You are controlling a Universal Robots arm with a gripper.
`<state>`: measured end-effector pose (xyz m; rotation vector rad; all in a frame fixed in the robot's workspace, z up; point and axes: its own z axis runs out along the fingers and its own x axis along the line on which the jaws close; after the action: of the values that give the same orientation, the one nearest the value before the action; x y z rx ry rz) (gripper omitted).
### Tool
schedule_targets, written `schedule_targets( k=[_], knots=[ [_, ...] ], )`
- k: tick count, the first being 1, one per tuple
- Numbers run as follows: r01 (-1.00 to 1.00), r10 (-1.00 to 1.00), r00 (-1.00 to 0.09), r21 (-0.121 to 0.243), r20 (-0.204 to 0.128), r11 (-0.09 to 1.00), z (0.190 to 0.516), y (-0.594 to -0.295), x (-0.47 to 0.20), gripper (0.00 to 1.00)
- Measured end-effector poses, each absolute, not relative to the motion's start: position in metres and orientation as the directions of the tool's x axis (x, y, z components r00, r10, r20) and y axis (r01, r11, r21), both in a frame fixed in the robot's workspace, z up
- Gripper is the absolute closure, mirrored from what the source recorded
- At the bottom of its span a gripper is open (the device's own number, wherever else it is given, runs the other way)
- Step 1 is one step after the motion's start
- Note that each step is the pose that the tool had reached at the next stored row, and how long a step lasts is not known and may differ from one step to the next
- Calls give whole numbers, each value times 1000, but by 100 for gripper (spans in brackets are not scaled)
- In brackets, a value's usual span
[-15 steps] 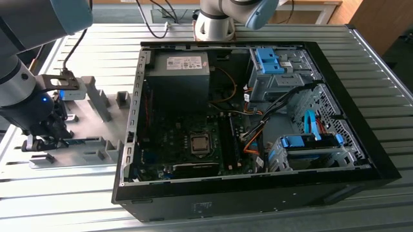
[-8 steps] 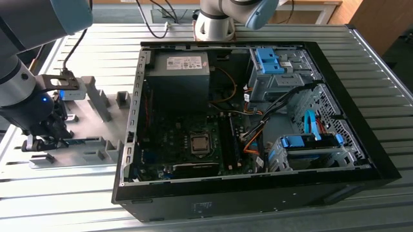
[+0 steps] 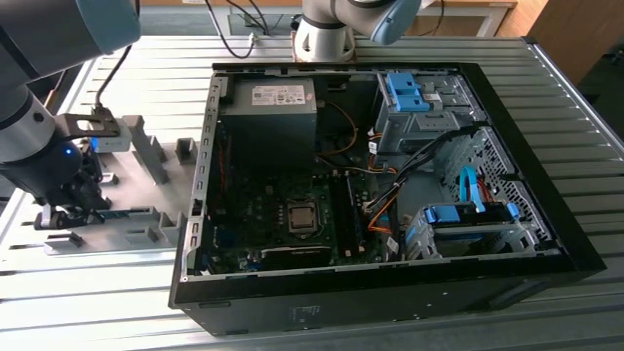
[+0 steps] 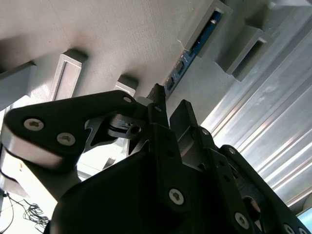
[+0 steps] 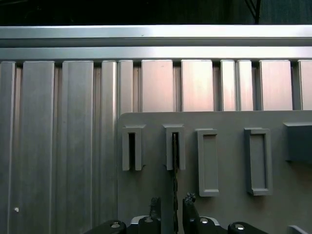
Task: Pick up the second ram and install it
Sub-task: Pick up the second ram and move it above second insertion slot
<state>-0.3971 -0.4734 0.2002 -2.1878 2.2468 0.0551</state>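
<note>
The arm point(image 3: 58, 29) is built from silver tubes and grey-blue joint caps; a black cable point(image 3: 115, 69) and a blue light point(image 3: 66, 152) are carried. The gripper point(image 4: 170, 100) is black, fastened with silver screws point(image 4: 176, 196).

Counter point(image 3: 98, 292): ribbed metal slats with a brushed aluminium look, satin sheen, streaky glare.

Holder plate point(image 5: 229, 122): grey plastic, matt. The second wrist view shows a fine grainy texture.

Holder blocks point(image 5: 208, 161): same grey matt plastic, smooth faces.

Second ram point(image 4: 197, 41): blue-green circuit board, slightly glossy; the chips on it are dark and dull.

Pincer point(image 5: 173, 200): black, matt, faintly rough. Screw heads point(image 4: 176, 196) are bright bare metal.

Arm shell point(image 3: 58, 29): smooth grey, soft gloss.

Computer case point(image 3: 390, 307): black outer walls, matt. Inside:
- drive cages point(image 3: 487, 157) of bare perforated sheet metal
- shiny blue plastic clips point(image 3: 405, 88)
- dark green motherboard point(image 3: 253, 212), low sheen
</note>
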Motion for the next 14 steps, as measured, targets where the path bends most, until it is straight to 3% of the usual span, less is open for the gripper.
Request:
schedule_targets(
  k=[14],
  knots=[
    [-999, -999, -27, 22, -29, 26, 196, -473, -397, 69]
  ],
)
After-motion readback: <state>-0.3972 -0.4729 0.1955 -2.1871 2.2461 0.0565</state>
